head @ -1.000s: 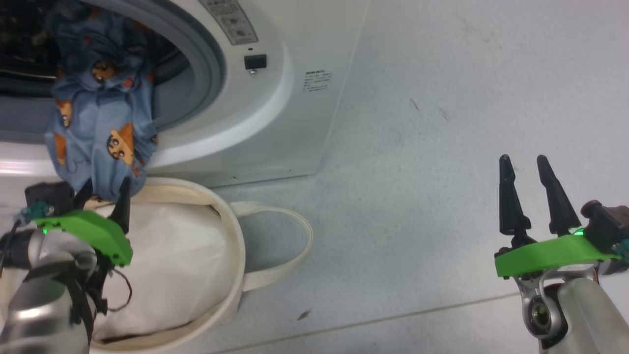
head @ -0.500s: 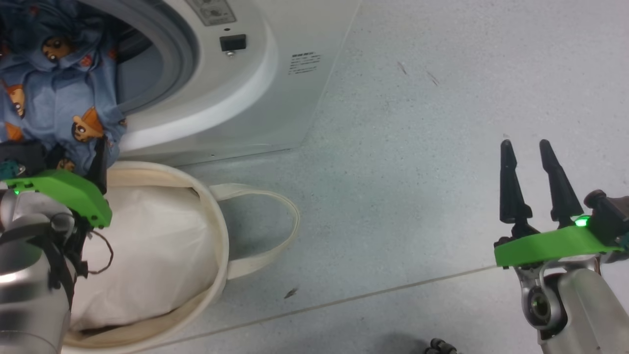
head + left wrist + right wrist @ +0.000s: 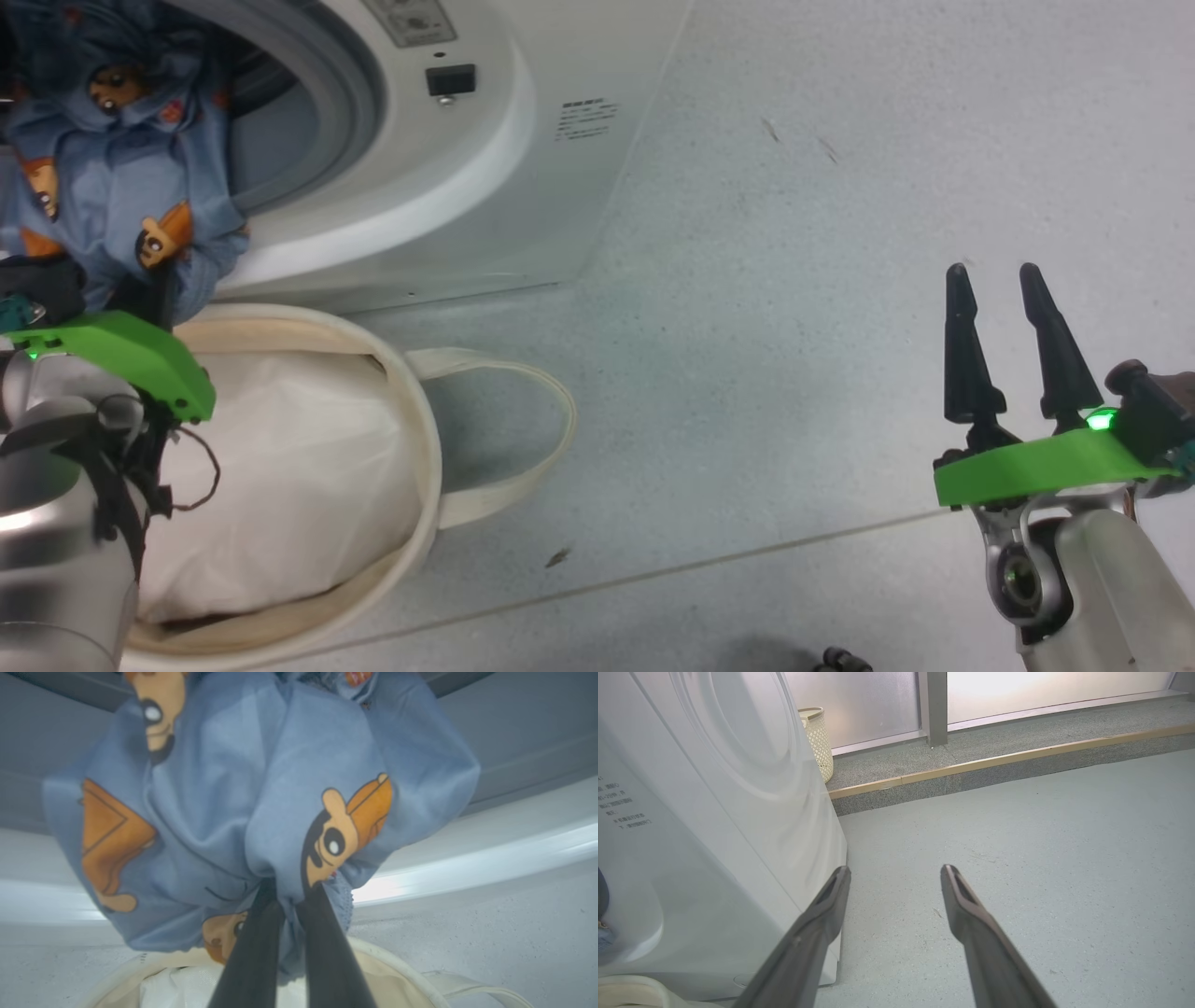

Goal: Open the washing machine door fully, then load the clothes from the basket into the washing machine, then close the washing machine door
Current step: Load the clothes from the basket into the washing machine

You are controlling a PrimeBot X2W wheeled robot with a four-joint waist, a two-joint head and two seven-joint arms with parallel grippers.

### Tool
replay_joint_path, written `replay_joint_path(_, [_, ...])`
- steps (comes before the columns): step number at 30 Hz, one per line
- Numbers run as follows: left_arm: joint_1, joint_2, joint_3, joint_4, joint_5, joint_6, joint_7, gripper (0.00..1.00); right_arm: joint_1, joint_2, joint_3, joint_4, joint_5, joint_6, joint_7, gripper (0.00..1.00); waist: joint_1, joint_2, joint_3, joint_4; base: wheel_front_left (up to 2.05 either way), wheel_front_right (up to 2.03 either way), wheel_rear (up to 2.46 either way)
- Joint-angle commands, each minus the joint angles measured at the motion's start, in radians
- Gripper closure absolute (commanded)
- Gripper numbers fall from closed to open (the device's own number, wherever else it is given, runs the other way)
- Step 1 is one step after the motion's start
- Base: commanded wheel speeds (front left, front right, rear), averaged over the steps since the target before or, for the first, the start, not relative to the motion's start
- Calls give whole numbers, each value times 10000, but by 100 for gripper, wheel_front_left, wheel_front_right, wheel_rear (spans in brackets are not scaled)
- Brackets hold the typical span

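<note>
Grey speckled floor (image 3: 794, 280) lies under everything. Closest to the robot stands the basket (image 3: 425, 485), round and cream, with one strap handle (image 3: 566, 420) lying out on the floor to the right and a plain white pad (image 3: 280, 467) inside. Above the basket's far rim the left arm reaches forward and a little upward, its green wrist plate over the basket. The left gripper (image 3: 289, 887) has its two dark fingers nearly together and pinches a fold at the lower end of the clothes (image 3: 261, 788).

The clothes hang as one long bunch. Their long axis goes from the drum opening down over the front lip toward the basket, so the lower end points at the gripper and the upper end lies inside the opening. The cloth is light blue, soft and wrinkled, printed with orange-brown cartoon figures.

Behind it is the washing machine (image 3: 523, 168), white, with a grey rubber ring around the opening.

Well apart to the right, the right gripper (image 3: 994, 280) hovers over bare floor. Its fingers point away from the robot and are spread wide, with nothing between them.

Farthest, past the machine's side, a raised grey step (image 3: 994, 765) and a pale woven bin (image 3: 817, 742) stand before frosted panels.
</note>
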Motion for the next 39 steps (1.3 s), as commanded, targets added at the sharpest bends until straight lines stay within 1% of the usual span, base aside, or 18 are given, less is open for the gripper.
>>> replay_joint_path(1, [-121, 452, 272, -376, -52, 0, -124, 100, 9, -101, 127, -246, 1, 4, -124, 0, -1, 0, -106, 108, 0, 0, 0])
replay_joint_path(8, [427, 213, 239, -1334, -55, -50, -124, 100, -19, -72, 295, -43, 117, 4, -124, 0, -1, 0, -671, 468, 0, 0, 0])
replay_joint_path(14, [598, 218, 131, -2325, 124, -64, -124, 100, 59, -42, 404, 220, 254, 4, -124, 0, -1, 0, -1210, 727, 0, 0, 0])
replay_joint_path(18, [413, 222, 106, -2870, 234, -67, -124, 100, 83, -53, 478, 295, 315, 4, -124, 0, -1, 0, -1314, 759, 0, 0, 0])
replay_joint_path(23, [-152, 333, 74, -2952, 375, -68, -124, 100, 35, -77, 507, 212, 307, 4, -124, 0, -1, 0, -1070, 555, 0, 0, 0])
replay_joint_path(32, [-1974, 822, -253, -2029, 844, -64, -124, 100, 117, -42, 210, -117, 143, 4, -124, 0, -1, 0, -128, -2, 0, 0, 0])
replay_joint_path(34, [-2432, 929, -238, -2060, 924, -23, -124, 100, 112, -15, 175, -213, 101, 4, -124, 0, -1, 0, 99, -85, 0, 0, 0])
replay_joint_path(35, [-2652, 1034, -289, -2600, 1117, 0, -124, 100, 100, -3, 154, -272, 85, 4, -124, 0, -1, 0, 234, -114, 0, 0, 0])
replay_joint_path(37, [-2787, 1211, -29, -4009, 1339, 273, -124, 100, 60, 29, 106, -388, 44, 4, -124, 0, -1, 0, 490, -156, 0, 0, 0])
replay_joint_path(38, [-2787, 1211, -29, -4009, 1339, 273, -124, 100, 60, 29, 106, -388, 44, 4, -124, 0, -1, 0, 490, -156, 0, 0, 0])
replay_joint_path(39, [-2746, 1261, 160, -4664, 1439, 440, -124, 100, 44, 45, 68, -442, 22, 4, -124, 0, -1, 0, 605, -158, 0, 0, 0])
